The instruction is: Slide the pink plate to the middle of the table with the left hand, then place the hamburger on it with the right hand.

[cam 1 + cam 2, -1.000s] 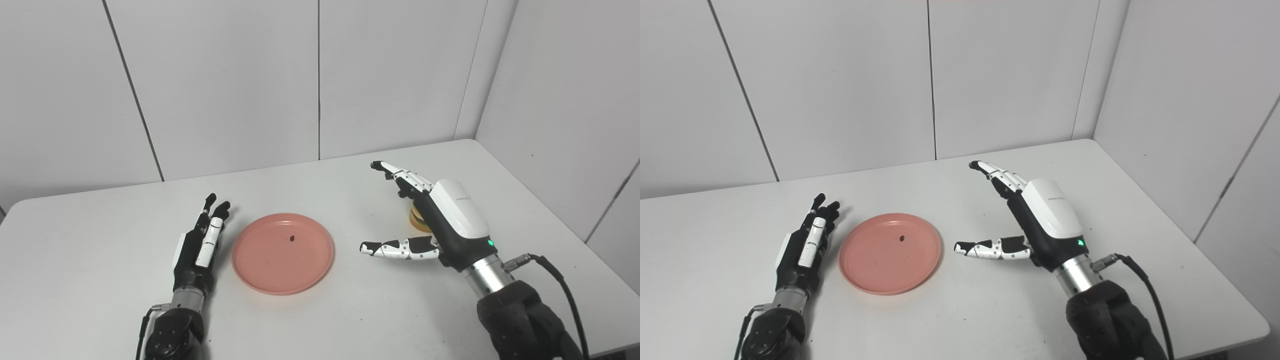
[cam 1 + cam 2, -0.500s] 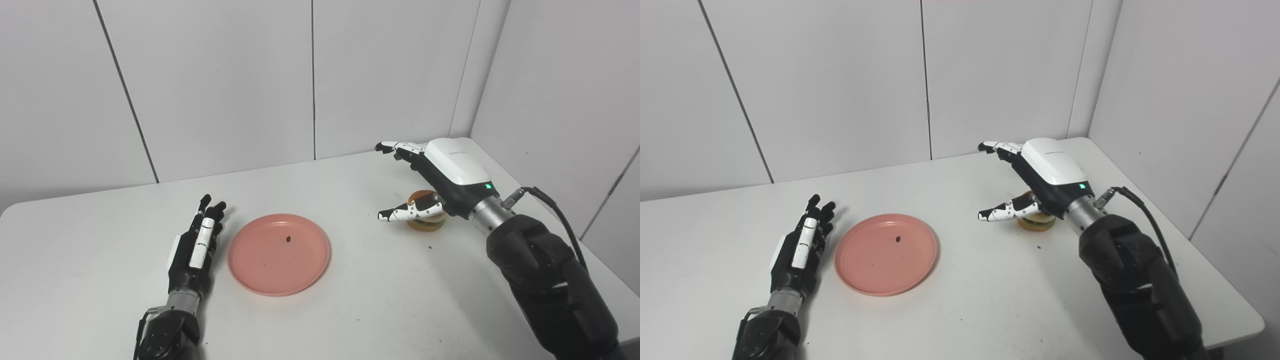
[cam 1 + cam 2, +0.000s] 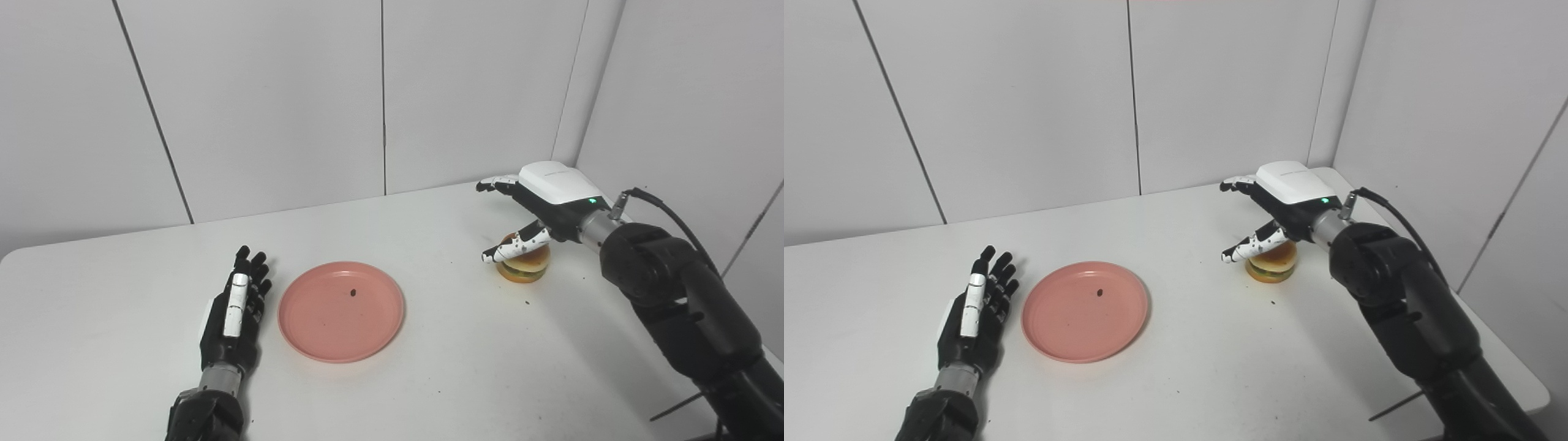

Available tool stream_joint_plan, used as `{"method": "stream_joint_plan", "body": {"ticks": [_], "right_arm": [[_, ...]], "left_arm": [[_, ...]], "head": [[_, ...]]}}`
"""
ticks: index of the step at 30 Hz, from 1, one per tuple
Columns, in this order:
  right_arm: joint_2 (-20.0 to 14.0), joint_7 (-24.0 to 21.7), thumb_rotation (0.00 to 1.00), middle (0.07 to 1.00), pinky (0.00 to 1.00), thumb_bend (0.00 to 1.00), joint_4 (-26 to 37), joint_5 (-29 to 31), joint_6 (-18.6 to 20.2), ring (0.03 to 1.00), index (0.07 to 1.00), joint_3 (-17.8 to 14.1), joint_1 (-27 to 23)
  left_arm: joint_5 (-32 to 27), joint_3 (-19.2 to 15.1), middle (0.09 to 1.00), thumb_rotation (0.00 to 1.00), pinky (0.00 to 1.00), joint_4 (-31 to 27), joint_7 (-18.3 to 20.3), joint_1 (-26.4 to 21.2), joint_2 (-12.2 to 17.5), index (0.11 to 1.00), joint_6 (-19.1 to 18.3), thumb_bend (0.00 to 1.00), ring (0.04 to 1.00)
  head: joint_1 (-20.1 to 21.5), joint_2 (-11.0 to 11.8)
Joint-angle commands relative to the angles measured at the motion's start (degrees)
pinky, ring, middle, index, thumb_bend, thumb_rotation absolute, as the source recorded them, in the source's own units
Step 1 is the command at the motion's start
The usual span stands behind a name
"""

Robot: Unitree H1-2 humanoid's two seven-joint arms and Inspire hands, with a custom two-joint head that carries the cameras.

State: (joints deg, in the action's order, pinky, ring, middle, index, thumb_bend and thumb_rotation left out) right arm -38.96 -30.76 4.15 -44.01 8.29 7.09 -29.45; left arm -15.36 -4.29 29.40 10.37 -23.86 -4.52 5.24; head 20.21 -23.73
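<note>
Currently:
Pink plate (image 3: 340,311): mid-table, ready to receive.
Left hand (image 3: 233,312): spread, empty, beside plate.
Right hand (image 3: 539,205): spread above hamburger (image 3: 523,266), positioned for grasp.

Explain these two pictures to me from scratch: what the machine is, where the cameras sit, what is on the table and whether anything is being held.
This is a humanoid robot at a white table, seen through two cameras side by side on its head, so both pictures show one scene from slightly different spots. Its arms enter from the bottom edge.

The left hand lies open beside a pink plate, near its rim; contact cannot be judged. The plate bears only a small dark speck.

The right hand hovers open above a toy hamburger near the table's far right. Its fingers are spread and its thumb reaches in front of the bun. Nothing is held yet.
</note>
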Motion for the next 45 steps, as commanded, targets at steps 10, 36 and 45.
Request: {"method": "stream_joint_plan", "body": {"ticks": [10, 36, 45], "right_arm": [[-1.86, -2.76, 0.40, 0.851, 0.59, 1.00, -7.61, -5.05, 4.59, 0.793, 0.813, 3.84, -6.98], [-1.45, -5.93, 0.28, 0.870, 0.69, 1.00, -15.29, -5.27, 9.54, 0.817, 0.829, 6.33, -9.56], [-1.52, -8.33, 0.26, 0.880, 0.80, 1.00, -14.37, -4.91, 11.70, 0.858, 0.837, 6.94, -9.47]], "left_arm": [[-0.08, 0.51, 0.949, 0.76, 1.00, 2.68, 0.42, 3.82, -0.88, 0.990, -2.11, 0.76, 0.989], [0.05, 0.63, 0.940, 0.76, 1.00, 1.97, 0.66, 4.04, -0.58, 0.991, -2.80, 0.76, 0.989], [0.01, 0.61, 0.949, 0.77, 1.00, 1.28, 0.66, 4.39, -0.45, 0.996, -3.20, 0.76, 0.987]], "head": [[-0.59, 0.43], [0.04, -0.26], [-0.08, -0.77]]}}
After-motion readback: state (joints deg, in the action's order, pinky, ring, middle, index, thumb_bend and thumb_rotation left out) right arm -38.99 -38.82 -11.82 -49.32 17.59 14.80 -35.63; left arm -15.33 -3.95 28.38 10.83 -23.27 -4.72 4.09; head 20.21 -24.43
